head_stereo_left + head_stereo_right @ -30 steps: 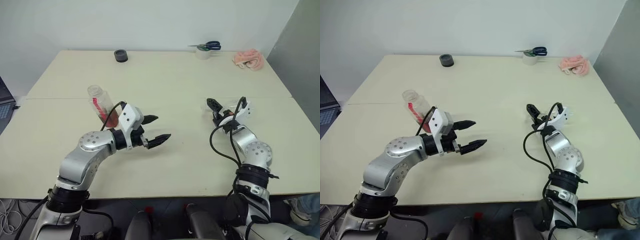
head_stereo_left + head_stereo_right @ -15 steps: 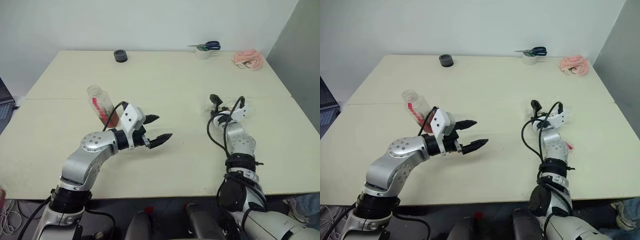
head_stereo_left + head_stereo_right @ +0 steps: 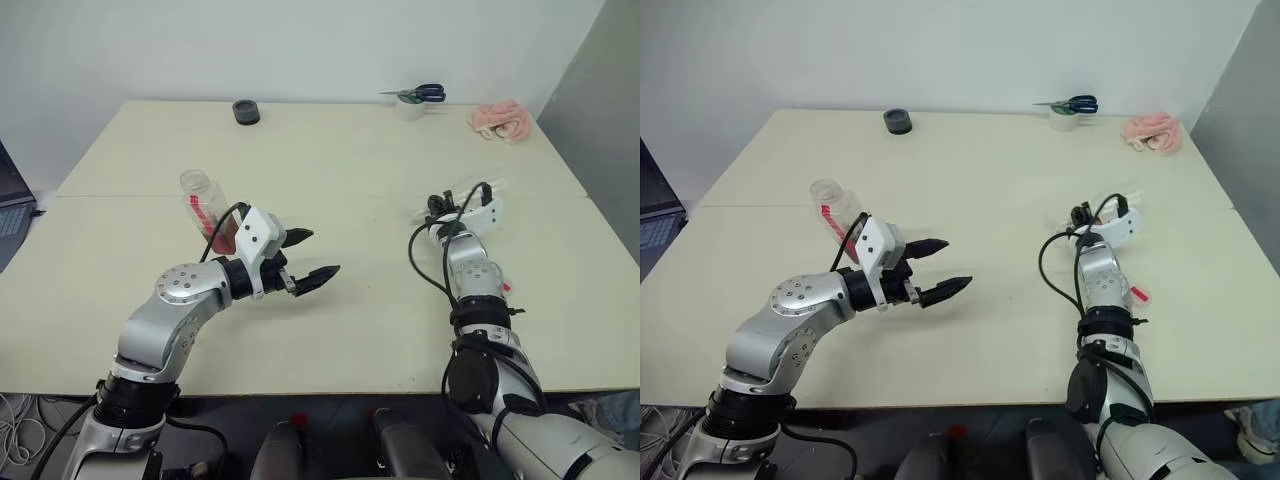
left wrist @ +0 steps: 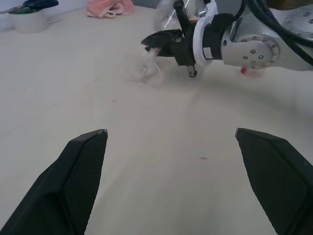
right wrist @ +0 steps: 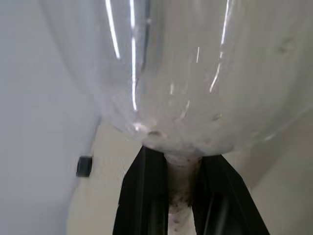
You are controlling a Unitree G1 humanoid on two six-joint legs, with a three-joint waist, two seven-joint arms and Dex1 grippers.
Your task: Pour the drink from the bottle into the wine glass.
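Note:
The bottle stands tilted on the table just behind my left forearm, its mouth uncapped and a little reddish drink in its bottom. My left gripper hangs open and empty to the right of it, a hand's width away. On the right side of the table my right gripper is shut on the stem of the clear wine glass. In the right wrist view the fingers pinch the stem just below the bowl. The left wrist view shows the glass's foot low by the tabletop.
A black tape roll lies at the back edge. A white tape roll with scissors on it and a pink cloth sit at the back right. A small red thing lies beside my right forearm.
My right gripper has reached forward a little, rolled, and closed on the wine glass's stem. My left arm and the bottle have stayed where they were.

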